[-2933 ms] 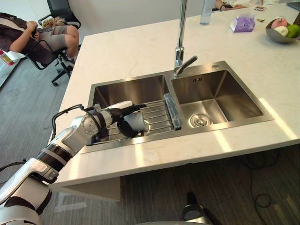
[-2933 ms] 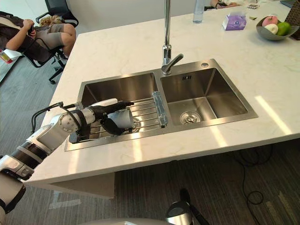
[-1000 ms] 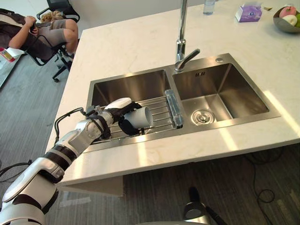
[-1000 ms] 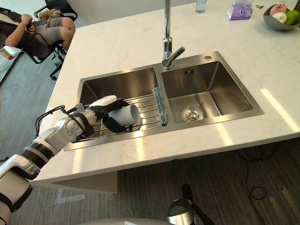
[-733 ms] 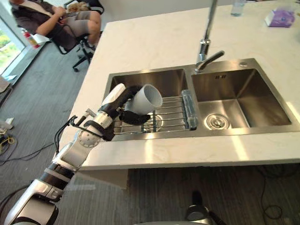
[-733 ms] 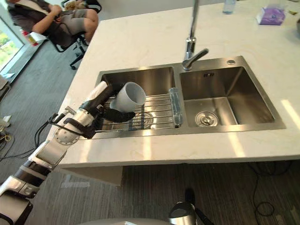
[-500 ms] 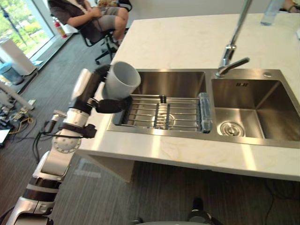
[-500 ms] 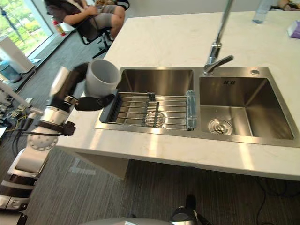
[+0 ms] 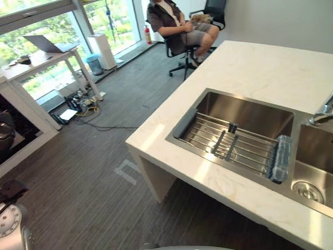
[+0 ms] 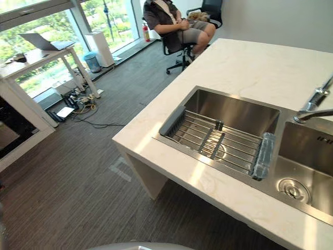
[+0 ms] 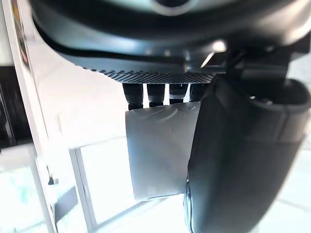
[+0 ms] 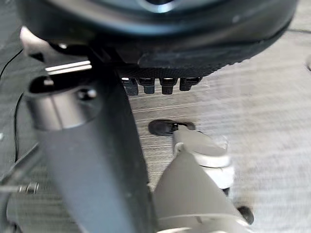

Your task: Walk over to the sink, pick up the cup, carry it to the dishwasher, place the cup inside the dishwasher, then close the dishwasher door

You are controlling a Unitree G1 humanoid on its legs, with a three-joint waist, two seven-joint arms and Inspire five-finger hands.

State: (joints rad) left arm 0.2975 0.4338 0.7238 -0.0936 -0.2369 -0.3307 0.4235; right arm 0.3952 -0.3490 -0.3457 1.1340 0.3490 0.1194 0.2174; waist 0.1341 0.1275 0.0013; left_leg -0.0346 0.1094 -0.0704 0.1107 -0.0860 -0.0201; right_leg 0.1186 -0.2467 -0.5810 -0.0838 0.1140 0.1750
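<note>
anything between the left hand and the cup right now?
Nothing visible. The left wrist view shows the cup held directly in the left hand, with the thumb on one side and the fingers curled round the other.

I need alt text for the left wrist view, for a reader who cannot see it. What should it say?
The dark left robot hand, seen from very close, holds a pale grey cylindrical cup between its thick thumb and its curled fingers. Bright, pale surfaces lie behind the cup.
</note>
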